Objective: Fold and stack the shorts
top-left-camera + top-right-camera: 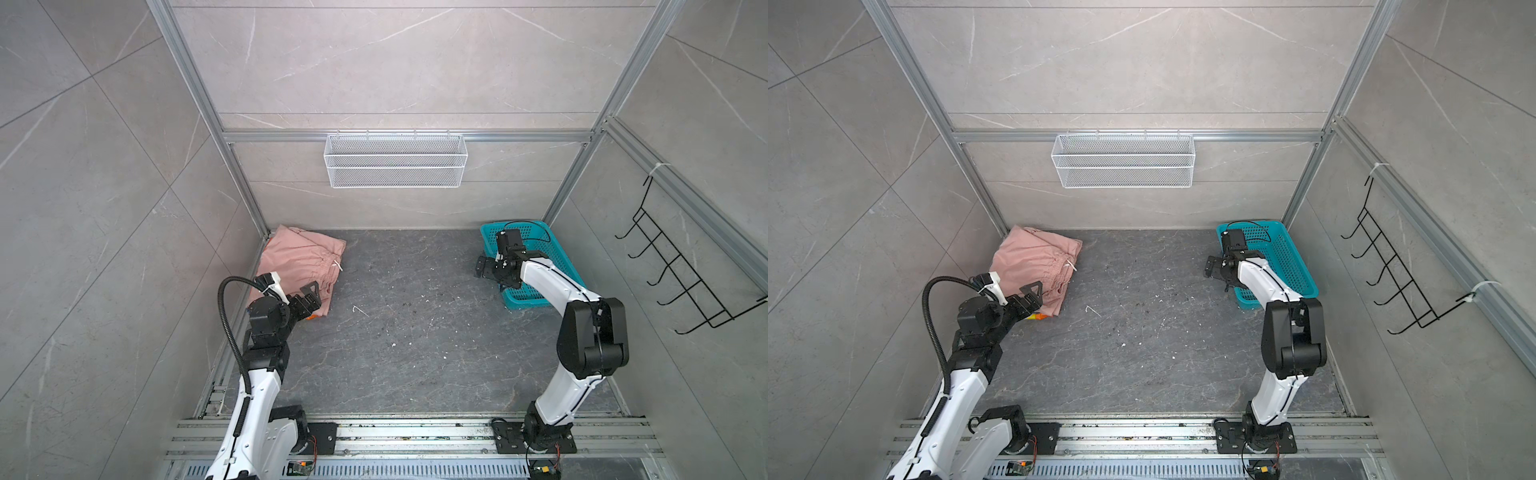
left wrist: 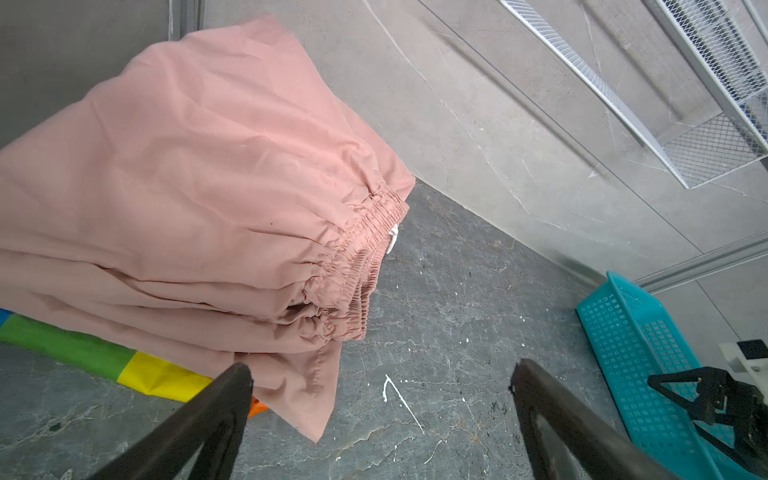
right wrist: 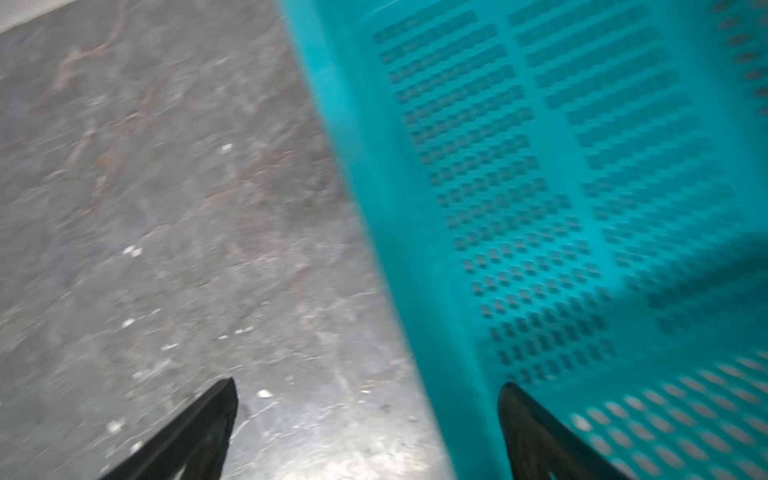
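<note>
**Top views.** From where I stand, the pink shorts lie folded in the far left corner of the table, topping a pile. The left gripper hangs spread wide and empty over the pile's near edge. The right gripper, likewise wide and empty, hovers just beside the teal basket.

**Left wrist view.** A rainbow-striped pair shows beneath the pink; a beige pair cannot be made out. Likely hazards: a finger catching the pink hem would drag the fold open, and the shiny bottom layer could let the pile slide. A white drawstring end at the waistband bears no legible writing.

**Right wrist view.** Blurred. One finger shows against the table, the other against the basket, so a careless sweep could knock it. No brand is readable.
</note>
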You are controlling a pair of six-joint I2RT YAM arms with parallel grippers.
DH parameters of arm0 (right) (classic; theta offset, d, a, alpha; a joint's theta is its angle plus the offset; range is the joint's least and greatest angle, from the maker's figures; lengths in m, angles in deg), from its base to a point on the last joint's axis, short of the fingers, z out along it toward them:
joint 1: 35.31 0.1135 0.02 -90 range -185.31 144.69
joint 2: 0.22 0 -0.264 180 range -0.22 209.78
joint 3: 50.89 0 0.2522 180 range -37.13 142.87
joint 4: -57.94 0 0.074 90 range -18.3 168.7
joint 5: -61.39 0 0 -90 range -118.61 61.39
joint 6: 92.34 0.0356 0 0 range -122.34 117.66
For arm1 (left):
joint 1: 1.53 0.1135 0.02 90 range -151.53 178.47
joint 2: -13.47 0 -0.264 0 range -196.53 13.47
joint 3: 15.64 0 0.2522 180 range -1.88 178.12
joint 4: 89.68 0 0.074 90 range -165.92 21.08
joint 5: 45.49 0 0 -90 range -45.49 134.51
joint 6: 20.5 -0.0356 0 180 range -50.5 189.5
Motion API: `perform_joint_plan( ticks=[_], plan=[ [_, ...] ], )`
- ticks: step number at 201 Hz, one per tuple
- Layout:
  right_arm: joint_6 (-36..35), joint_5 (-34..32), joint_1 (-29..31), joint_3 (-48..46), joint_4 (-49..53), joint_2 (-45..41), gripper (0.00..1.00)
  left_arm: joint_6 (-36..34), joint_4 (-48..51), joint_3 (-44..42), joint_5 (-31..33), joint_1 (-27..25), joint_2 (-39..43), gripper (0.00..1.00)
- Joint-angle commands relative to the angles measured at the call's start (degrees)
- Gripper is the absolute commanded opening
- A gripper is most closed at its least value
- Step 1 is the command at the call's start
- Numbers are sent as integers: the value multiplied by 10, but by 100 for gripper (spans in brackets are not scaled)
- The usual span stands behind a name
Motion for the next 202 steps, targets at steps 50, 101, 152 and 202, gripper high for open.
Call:
perform_joint_plan(
  ticks=[50,101,152,202],
  plan=[
    [10,93,101,113,17,97,92,3,22,40,-22,-4,18,100],
    [84,113,252,257,27,222,92,9,32,40,-15,-4,15,100],
    [82,102,315,449,116,276,99,-1,56,46,-13,-3,12,100],
    [20,2,278,278,71,67,99,-49,63,41,100,-4,-14,100]
  ],
)
